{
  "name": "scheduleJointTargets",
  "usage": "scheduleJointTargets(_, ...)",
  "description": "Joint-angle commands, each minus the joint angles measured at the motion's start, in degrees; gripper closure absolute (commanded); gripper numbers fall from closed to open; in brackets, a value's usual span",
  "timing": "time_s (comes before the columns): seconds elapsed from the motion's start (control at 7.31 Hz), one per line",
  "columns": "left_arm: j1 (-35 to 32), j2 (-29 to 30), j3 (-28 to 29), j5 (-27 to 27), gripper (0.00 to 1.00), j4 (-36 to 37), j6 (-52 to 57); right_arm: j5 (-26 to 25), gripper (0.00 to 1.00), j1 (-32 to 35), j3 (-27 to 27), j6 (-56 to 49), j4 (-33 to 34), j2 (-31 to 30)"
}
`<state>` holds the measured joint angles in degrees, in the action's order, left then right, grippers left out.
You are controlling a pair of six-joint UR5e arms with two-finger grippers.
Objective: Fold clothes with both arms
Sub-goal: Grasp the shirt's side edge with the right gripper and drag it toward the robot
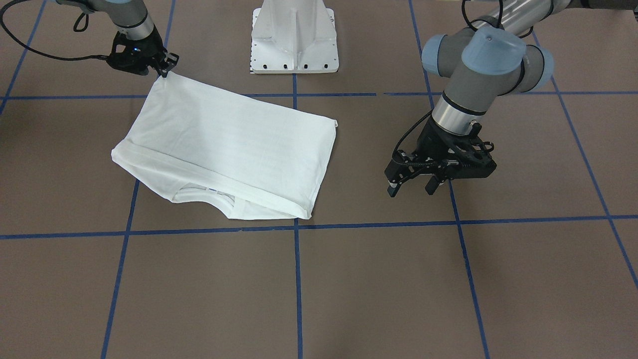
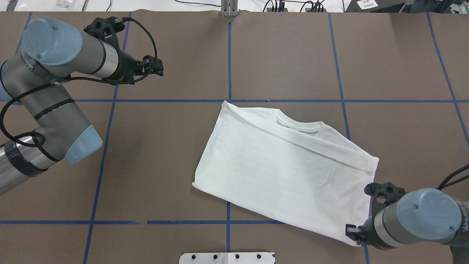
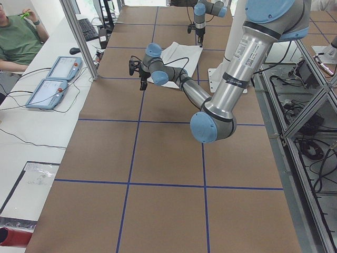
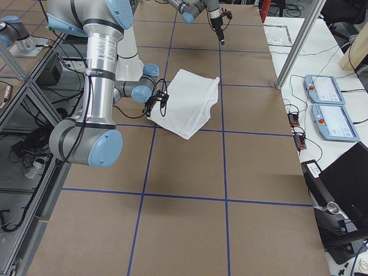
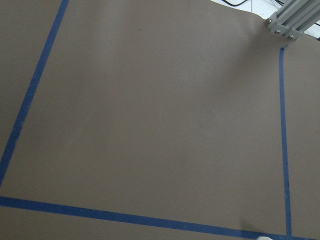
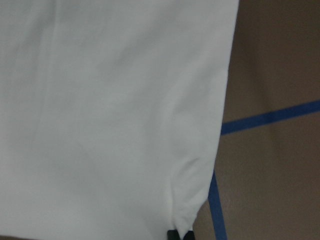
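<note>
**Shirt** (image 2: 285, 172), part-folded, lies at the centre of the table (image 2: 165, 165). The right gripper (image 1: 163, 70) is closed on its near right corner, apparently to drag it into place. The left gripper (image 1: 412, 187), jaws apart and empty, hovers well to the left.

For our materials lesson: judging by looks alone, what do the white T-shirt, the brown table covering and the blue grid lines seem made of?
White T-shirt: soft matte fabric, likely cotton knit; it folds and creases. Brown table covering: matte sheet, perhaps paper; flat, no shine. Blue grid lines: probably adhesive tape; thin strips with small gaps at joins.
</note>
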<state>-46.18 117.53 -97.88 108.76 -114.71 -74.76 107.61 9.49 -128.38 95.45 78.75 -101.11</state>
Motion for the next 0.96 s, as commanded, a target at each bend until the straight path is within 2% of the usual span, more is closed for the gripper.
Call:
scheduleJointTargets(0.0,0.4,-0.1,-0.4,0.0,0.00,0.3,0.0,0.0,1.00,-7.9,-1.5,3.8,0.0,-0.9)
scheduleJointTargets(0.14,1.0,-0.1,-0.4,0.0,0.00,0.3,0.0,0.1,0.78,-8.2,-1.7,3.8,-0.1,-0.7)
scheduleJointTargets(0.27,1.7,-0.1,-0.4,0.0,0.00,0.3,0.0,0.0,0.01,-8.0,-2.9,4.0,-0.4,-0.5)
scheduleJointTargets(0.55,7.2,0.0,-2.5,-0.4,0.00,0.3,-4.8,-0.1,0.00,-4.9,-3.9,4.0,-0.9,0.6)
scheduleJointTargets(0.82,18.1,0.2,-5.3,-1.9,0.00,2.3,-18.9,0.1,0.00,3.6,-3.6,3.3,-0.9,7.2)
